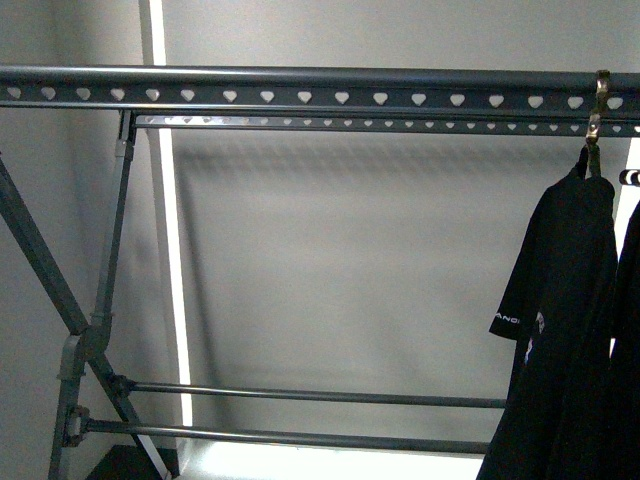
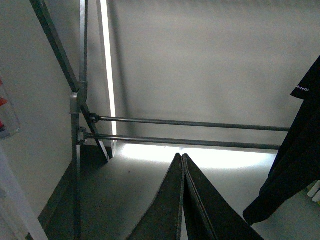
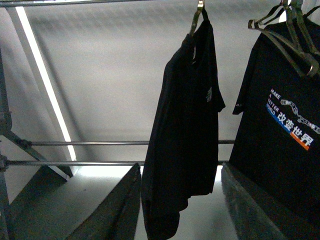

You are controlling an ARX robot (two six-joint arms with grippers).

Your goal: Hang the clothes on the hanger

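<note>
The black T-shirt [image 3: 182, 135] hangs straight ahead of my right pincer [image 3: 180, 210], seen edge-on, draped long and limp between my spread fingers, its hem dropping almost down to them. Its hook [image 1: 597, 105] sits over the rack's top rail [image 1: 300, 88], high above me. That rail is dark grey metal, level, punched with a row of heart-shaped holes. White lettering shows on the sleeve [image 1: 506, 320]. From my left pincer [image 2: 183, 200], the shirt hangs well off to one side.
</note>
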